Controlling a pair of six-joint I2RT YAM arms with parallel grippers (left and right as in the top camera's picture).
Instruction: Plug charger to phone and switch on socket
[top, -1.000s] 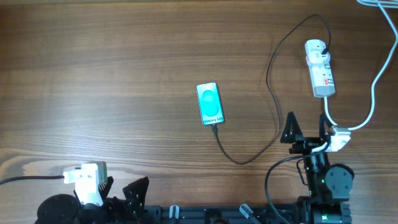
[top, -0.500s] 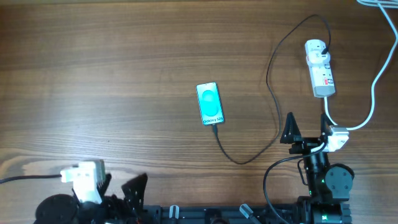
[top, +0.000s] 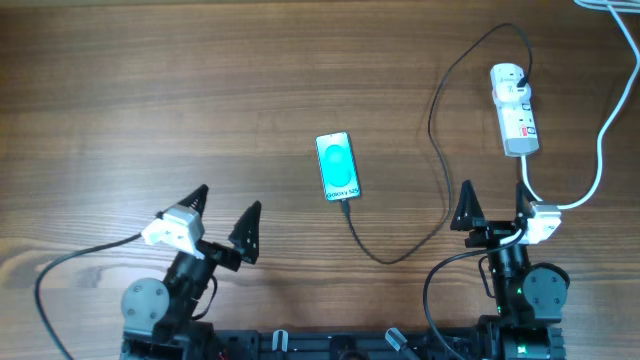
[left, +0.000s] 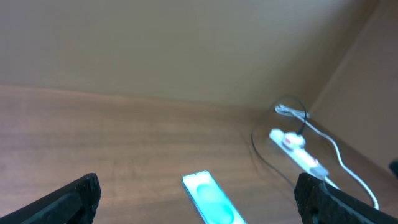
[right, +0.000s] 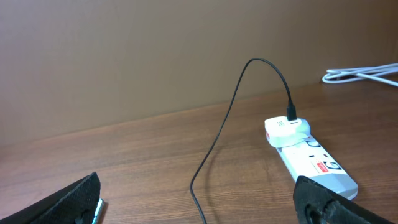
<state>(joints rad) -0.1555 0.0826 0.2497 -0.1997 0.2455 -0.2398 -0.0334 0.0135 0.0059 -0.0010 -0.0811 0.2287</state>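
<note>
The phone (top: 338, 167) is lying flat on the desk (top: 150, 90), about midway between left and right, with its teal screen glowing upward. The charger (top: 431, 118) is running as a thin black line from the phone's near edge, looping toward the near side, then climbing away on the right and curving over into a white adapter (right: 287, 130). Its small tip is lying right against the phone's near edge, but I cannot tell whether it is seated in the port.

The adapter is sitting in the far end of the socket (top: 514, 112), which is resting at the far right of the desk, well apart from the phone. A red mark (right: 323, 167) is showing on the socket's top, and the switch position is too small to read. A thicker white cable (top: 595, 170) is leaving the socket's near end and sweeping off to the far right.

The left pincer (top: 226, 200) is hovering at the near left, its jaws spread wide with nothing between them, pointing toward the phone. The right pincer (top: 493, 195) is hovering at the near right, on the near side of the socket, its jaws likewise apart and gripping nothing, with the charger's loop passing just to its left.
</note>
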